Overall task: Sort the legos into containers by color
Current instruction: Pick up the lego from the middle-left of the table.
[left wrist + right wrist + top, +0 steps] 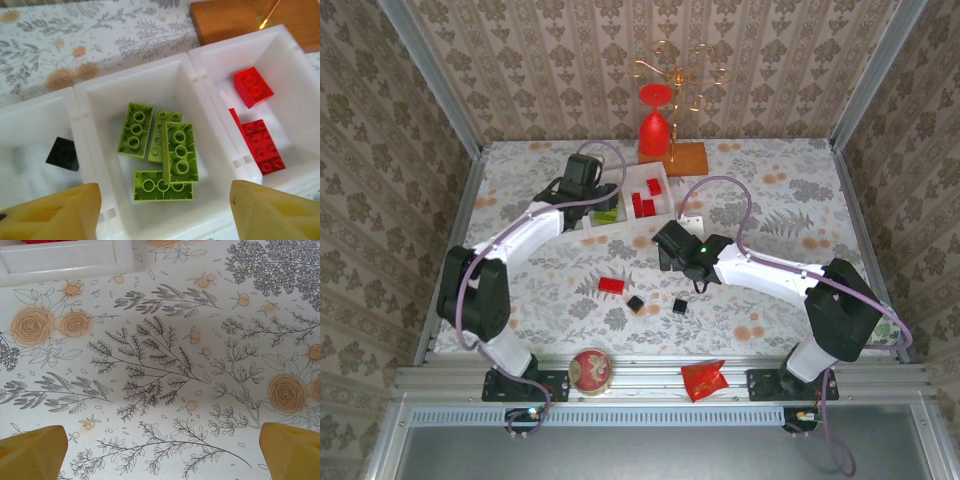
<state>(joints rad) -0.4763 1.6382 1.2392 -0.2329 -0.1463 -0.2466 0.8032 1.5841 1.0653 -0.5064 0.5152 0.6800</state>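
Nearest to me, along the front edge of the tabletop (770, 200), lie a round red tin (591, 369) and a crinkled red packet (704, 379). I think neither of them belongs to the sorting.

Going from the left, the left gripper (162, 212) hangs over the white tray (197, 75), its jaws spread and nothing between them. The tray under it has three compartments. In the left one lies a single black brick (63, 153). In the middle one are four green bricks (160, 150), partly one over another. In the right one are red bricks (260, 145), three as far as I can count, one of them half hidden by the wall. So each colour has its own compartment, and no brick sits in a wrong one.

On the tabletop, nearer to me than the tray, three pieces wait: a loose red brick (611, 285), then a black cube (635, 303), and a little to the right a second black cube (680, 306). I can find no green piece outside the tray, so green looks finished.

The right gripper (160, 455) hovers low over the bare flowered tabletop, jaws spread wide and holding nothing. From above it stands between the tray and the second black cube.

My judgement is that most of the work is done, and one red and two black pieces remain to be carried.
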